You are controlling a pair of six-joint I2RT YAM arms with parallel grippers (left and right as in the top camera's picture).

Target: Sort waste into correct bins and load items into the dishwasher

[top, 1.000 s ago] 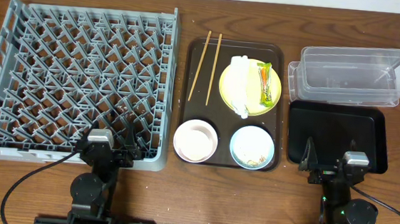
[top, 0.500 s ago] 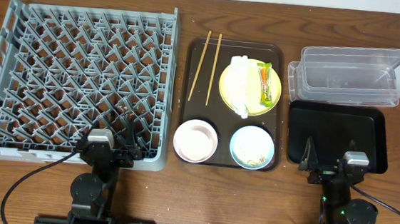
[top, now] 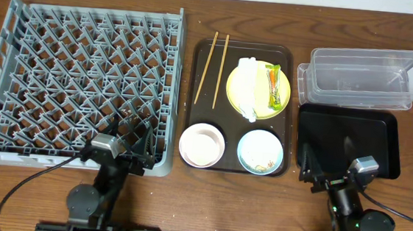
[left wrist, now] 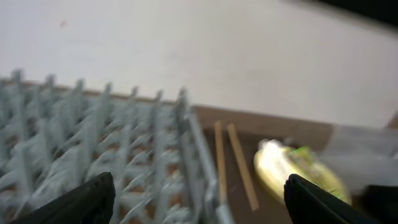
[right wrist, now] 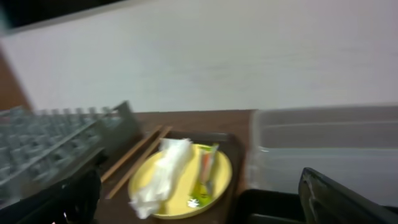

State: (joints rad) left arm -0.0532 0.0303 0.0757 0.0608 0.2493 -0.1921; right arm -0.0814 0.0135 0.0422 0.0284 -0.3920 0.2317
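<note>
A pale wall (left wrist: 186,50) backs the wooden table (top: 178,194); the dish rack (top: 76,83) sits at nine o'clock; left gripper (left wrist: 199,190) and right gripper (right wrist: 199,186) gape wide.

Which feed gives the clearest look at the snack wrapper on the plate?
Overhead: the snack wrapper lies sharp and unobstructed on the yellow plate, right of the napkin. Right wrist shows it blurred, side-on; left wrist only a greenish smear.

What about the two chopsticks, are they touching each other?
Apart. The overhead view shows the chopsticks lying side by side, a strip of bare brown tray between them along their whole length.
</note>
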